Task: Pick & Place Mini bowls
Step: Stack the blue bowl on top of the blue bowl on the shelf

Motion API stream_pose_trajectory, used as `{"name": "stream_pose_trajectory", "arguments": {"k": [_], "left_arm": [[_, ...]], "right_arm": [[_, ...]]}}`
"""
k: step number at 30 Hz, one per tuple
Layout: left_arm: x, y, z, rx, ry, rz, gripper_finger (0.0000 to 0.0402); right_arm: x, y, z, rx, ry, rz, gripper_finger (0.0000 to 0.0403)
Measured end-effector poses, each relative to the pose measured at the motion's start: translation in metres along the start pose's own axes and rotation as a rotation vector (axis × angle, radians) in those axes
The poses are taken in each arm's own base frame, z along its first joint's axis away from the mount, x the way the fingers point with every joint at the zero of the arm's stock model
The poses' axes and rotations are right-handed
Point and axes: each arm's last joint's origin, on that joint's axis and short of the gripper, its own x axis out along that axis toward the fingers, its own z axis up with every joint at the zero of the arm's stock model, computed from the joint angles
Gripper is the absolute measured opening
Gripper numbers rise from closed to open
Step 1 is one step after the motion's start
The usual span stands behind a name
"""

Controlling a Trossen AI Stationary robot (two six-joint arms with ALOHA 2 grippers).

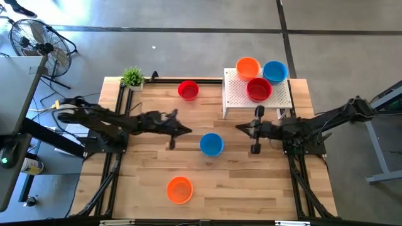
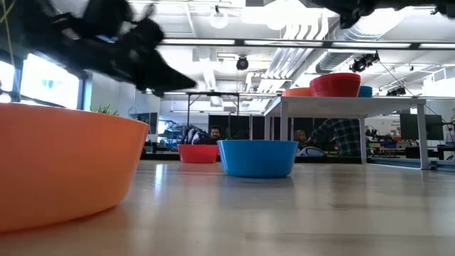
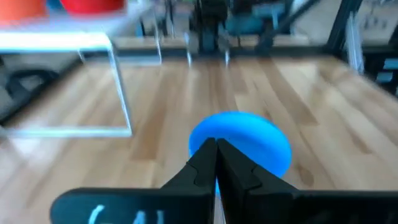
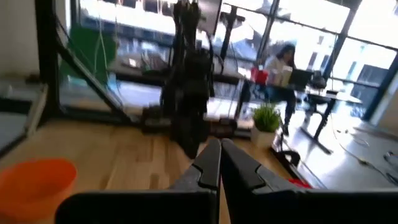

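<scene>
The high view looks straight down; the low view sits at tabletop level; both share the blue bowl (image 1: 211, 144) ahead of the left gripper (image 1: 186, 130), whose blurred wrist view apparently faces it closely.

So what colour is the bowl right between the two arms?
Blue, clearest in the high view.

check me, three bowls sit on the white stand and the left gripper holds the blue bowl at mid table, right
Not quite. The left gripper is shut and empty; the blue bowl sits free on the table beyond its tips, as the high view shows. Three bowls do sit on the white stand.
</scene>
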Motion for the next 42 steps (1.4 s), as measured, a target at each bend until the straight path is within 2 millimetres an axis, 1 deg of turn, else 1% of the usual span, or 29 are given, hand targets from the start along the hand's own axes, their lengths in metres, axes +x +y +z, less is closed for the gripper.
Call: {"name": "stream_pose_trajectory", "arguments": {"k": [2,5,7,9,14,16,19,22,26,29,34,37,40,42], "left_arm": [[-0.015,-0.001,-0.005,0.004,-0.057,0.008,0.0004],[-0.036,-0.003,-0.019,0.004,-0.075,0.035,0.0004],[-0.045,-0.003,-0.021,0.007,-0.114,0.061,0.0004],[-0.054,-0.003,-0.029,0.011,-0.109,0.088,0.0004],[-0.062,-0.003,-0.037,0.033,-0.097,0.122,0.0004],[-0.063,-0.003,-0.039,0.032,-0.088,0.124,0.0004],[-0.063,-0.003,-0.039,0.032,-0.088,0.123,0.0004],[-0.063,-0.003,-0.039,0.032,-0.087,0.123,0.0004],[-0.063,-0.003,-0.039,0.032,-0.087,0.120,0.0004],[-0.063,-0.003,-0.039,0.031,-0.087,0.119,0.0004],[-0.063,-0.003,-0.039,0.028,-0.086,0.118,0.0004],[-0.063,-0.003,-0.039,0.024,-0.087,0.116,0.0004],[-0.063,-0.003,-0.039,0.024,-0.085,0.116,0.0004],[-0.063,-0.003,-0.040,0.023,-0.080,0.115,0.0004]], "right_arm": [[0.010,0.008,0.004,-0.028,0.092,-0.012,0.0001],[0.028,0.022,0.009,-0.046,0.227,-0.044,0.0010],[0.041,0.033,0.009,-0.069,0.322,-0.058,0.0025],[0.056,0.044,0.008,-0.084,0.407,-0.055,0.0045],[0.089,0.074,0.000,-0.115,0.650,0.023,0.0097],[0.101,0.083,-0.009,-0.124,0.761,0.042,0.0111],[0.121,0.094,-0.023,-0.132,0.884,0.037,0.0123],[0.136,0.103,-0.040,-0.149,0.999,0.039,0.0124],[0.153,0.111,-0.058,-0.164,1.102,0.038,0.0122],[0.163,0.114,-0.070,-0.183,1.150,0.028,0.0122],[0.172,0.109,-0.085,-0.161,1.187,-0.006,0.0122],[0.176,0.105,-0.094,-0.128,1.222,0.006,0.0118],[0.178,0.103,-0.099,-0.121,1.239,0.006,0.0099],[0.179,0.101,-0.100,-0.117,1.242,0.002,0.0077]]}}
